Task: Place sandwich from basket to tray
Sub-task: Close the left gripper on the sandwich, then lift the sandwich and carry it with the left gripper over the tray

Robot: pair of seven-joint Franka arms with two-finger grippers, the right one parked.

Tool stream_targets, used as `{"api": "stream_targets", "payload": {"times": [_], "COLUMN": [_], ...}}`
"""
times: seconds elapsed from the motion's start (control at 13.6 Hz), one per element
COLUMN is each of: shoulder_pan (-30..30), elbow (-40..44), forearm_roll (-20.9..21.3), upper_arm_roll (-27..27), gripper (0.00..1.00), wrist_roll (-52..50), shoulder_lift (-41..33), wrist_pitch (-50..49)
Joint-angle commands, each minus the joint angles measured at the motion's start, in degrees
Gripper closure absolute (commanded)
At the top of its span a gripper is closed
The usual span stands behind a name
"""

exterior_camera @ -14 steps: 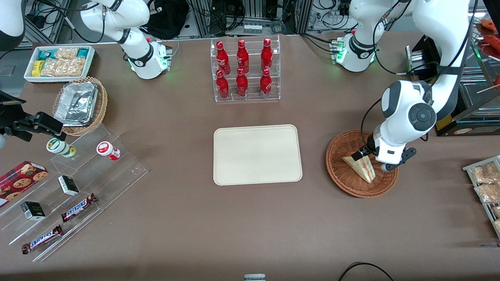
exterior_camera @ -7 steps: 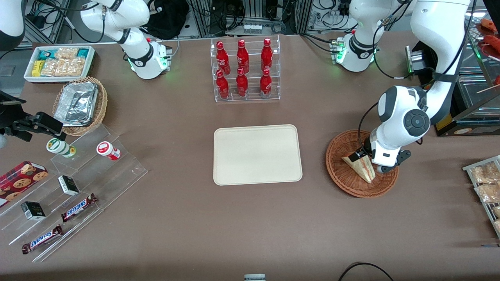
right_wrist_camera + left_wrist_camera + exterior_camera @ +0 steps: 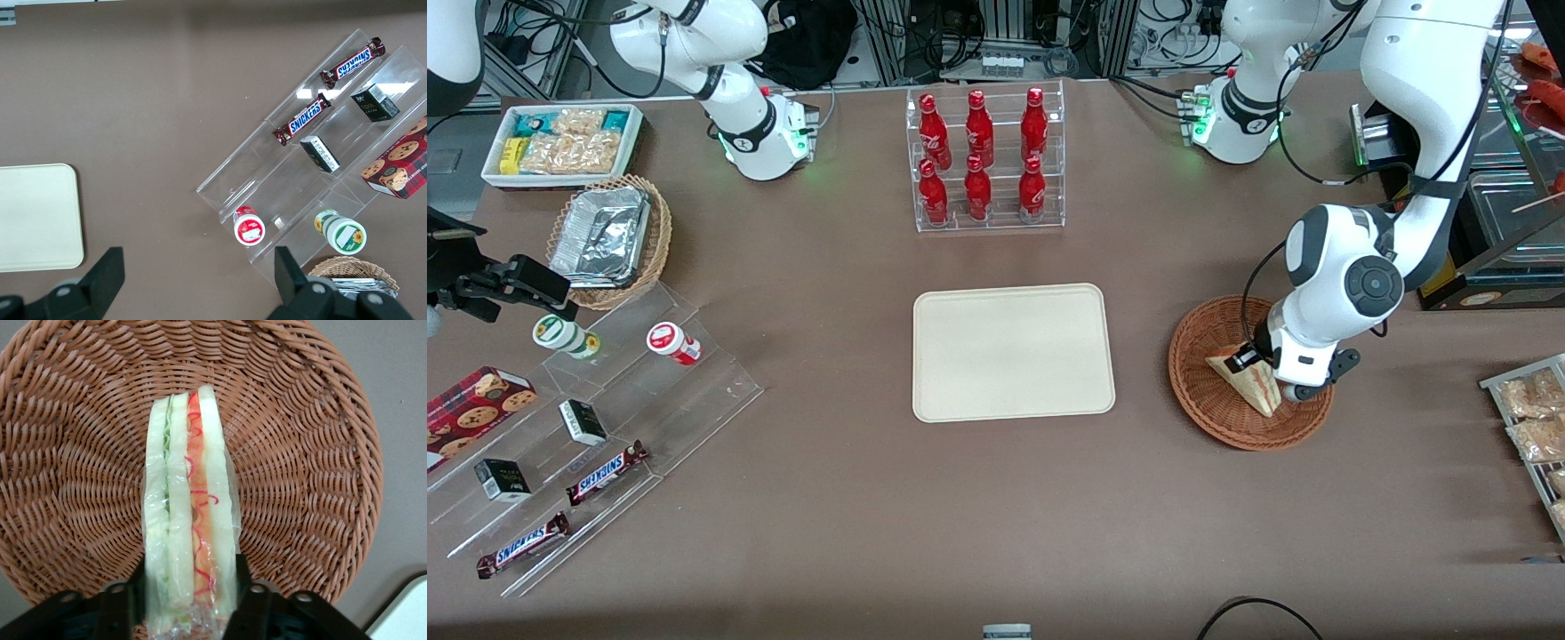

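We have our claw point(image 3: 1264, 377) down inside the basket point(image 3: 1202, 400), and in the wrist view its two fingers point(image 3: 123, 607) stand one on each flat face of the sandwich point(image 3: 190, 520), wide enough to take the wedge's full thickness. They look to be touching or nearly touching the clear wrap, but we cannot tell whether they are squeezing yet, so we would not call it a firm hold. The sandwich stands on edge with its filling layers facing up toward the claw, its wider end between the fingers and its narrow end pointing away from them across the woven floor. From the front camera the wedge sits just beneath the claw, resting in the basket and not lifted. The tray point(image 3: 960, 391) lies well apart from the claw, sideways toward the parked arm's end of the table, with bare brown table point(image 3: 1138, 498) between it and the basket, and nothing on it. So, as we judge it, the reach and the lining-up are done and we are at the moment of the grasp. What is left is most of the job: close firmly on the bread without crushing it, lift it over the basket rim, carry it across to the tray, set it down and let go.
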Motion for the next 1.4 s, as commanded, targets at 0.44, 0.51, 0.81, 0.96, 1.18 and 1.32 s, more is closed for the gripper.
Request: {"api": "stream_targets", "payload": {"times": [0.44, 0.51, 0.81, 0.96, 1.18, 1.32], "shoulder_pan": [1.0, 0.7, -5.4, -9.0, -15.6, -20.3], "elbow": [9.9, 13.0, 21.1, 21.8, 22.0, 23.4], "forearm_roll": [0.2, 0.2, 0.3, 0.3, 0.4, 0.5], "upper_arm_roll": [0.0, -0.2, -0.4, -0.4, -0.4, -0.4], "gripper": [0.89, 0.89, 0.88, 0.88, 0.88, 0.88], "wrist_roll": [0.0, 0.0, -2.2, -3.7, -2.7, -3.4], "shoulder_lift": [-1.7, -1.8, -1.0, -1.0, 0.9, 3.6], "wrist_pitch": [-12.1, -16.7, -24.8, -24.7, -24.3, -24.1]}}
